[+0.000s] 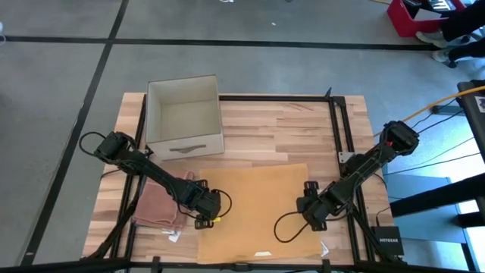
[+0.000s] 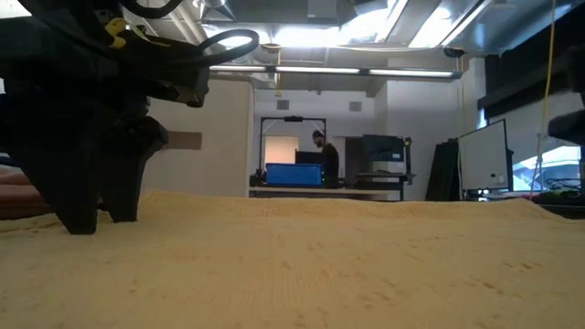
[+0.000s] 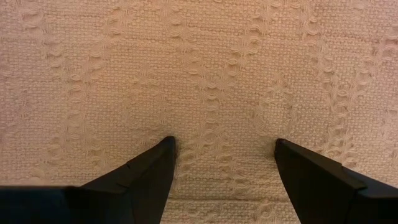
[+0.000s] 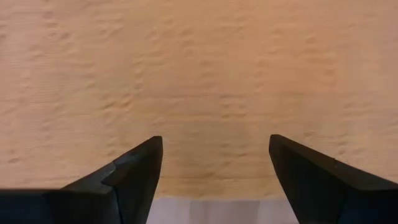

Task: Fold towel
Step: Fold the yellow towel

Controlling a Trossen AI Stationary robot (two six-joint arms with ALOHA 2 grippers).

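The tan towel (image 1: 254, 208) lies spread flat on the near half of the wooden table (image 1: 280, 129), one layer as far as I can tell, with no fold in it yet. The left gripper (image 1: 212, 206) is down at the towel's left edge, its fingers (image 3: 146, 180) spread wide with the woven cloth showing between them and nothing pinched. In the low view that gripper (image 2: 91, 206) stands with its tips on or just above the fabric. The right gripper (image 1: 312, 212) sits at the towel's right edge, jaws likewise spread, the cloth filling its wrist view with a pale strip past the hem.

Just left of the towel is a folded pink cloth (image 1: 158, 205), touching or nearly touching the left arm. Behind it stands an open white box (image 1: 184, 114). A person (image 2: 320, 151) is far back in the room, well apart from the table.

My worry from here is the pinch. The weave lies flat, so if the tips close without pressing down enough they may slide over it and come up empty. If one side grips and the other misses, lifting would drag the towel askew and give a crooked fold. The left arm could also snag the pink cloth as it swings.
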